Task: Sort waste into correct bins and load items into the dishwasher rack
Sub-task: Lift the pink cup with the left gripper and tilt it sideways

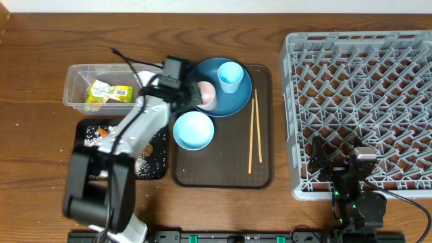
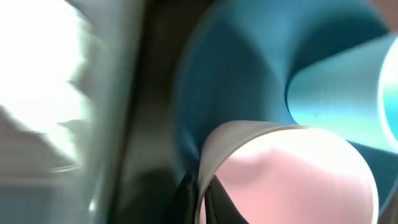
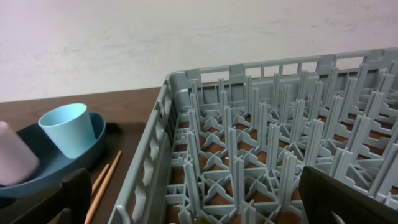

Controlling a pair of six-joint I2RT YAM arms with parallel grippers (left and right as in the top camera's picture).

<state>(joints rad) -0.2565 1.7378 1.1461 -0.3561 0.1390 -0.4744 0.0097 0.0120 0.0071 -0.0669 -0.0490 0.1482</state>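
overhead: left hand (image 1: 194,94) clamps pink cup (image 1: 208,94) on blue plate (image 1: 236,101); right hand (image 1: 341,162) wide, worktop's front-right corner.

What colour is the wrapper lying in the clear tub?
The wrapper is yellow-green, clearest in the overhead view.

The left fingers (image 2: 186,202) are black against a soft pink cup (image 2: 292,174). Just past them the plate (image 2: 236,74) is deep blue, with a pale sky-blue cup (image 1: 230,75) on it. Left of the fingers, a yellow-green wrapper (image 1: 108,92); well right, a light-grey lattice rack (image 1: 358,101).
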